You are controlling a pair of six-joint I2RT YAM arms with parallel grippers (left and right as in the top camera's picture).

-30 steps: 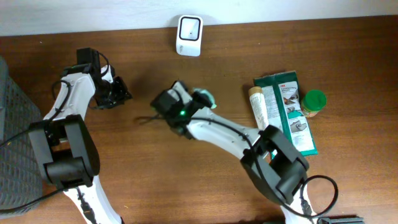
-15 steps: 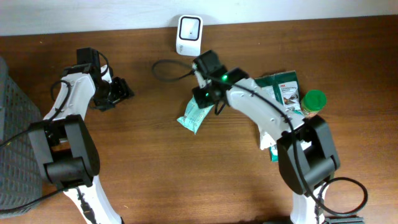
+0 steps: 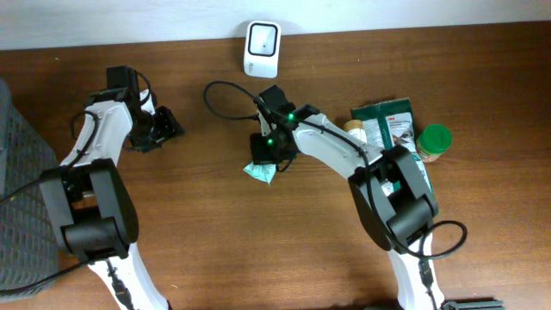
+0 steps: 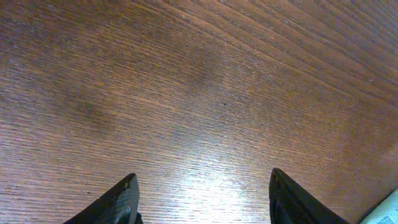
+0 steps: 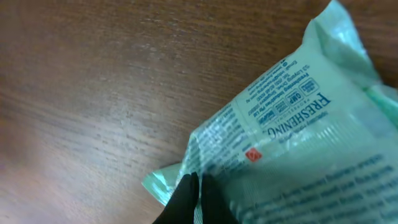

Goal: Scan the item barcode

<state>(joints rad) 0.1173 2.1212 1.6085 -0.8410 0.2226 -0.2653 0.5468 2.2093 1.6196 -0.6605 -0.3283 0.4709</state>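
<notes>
Wood-grain tabletop carries everything. At far left a grey mesh basket hides whatever it holds. The left pincer hangs open over bare wood, clear of the work. The right pincer is closed, apparently pinching the pale green wipes packet near the white scanner, probably to present its barcode. A green-lidded jar stands capped at right.

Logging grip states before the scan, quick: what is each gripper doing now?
Left gripper: open, holding nothing.
Right gripper: shut on the mint-green plastic wipes pack.
</notes>
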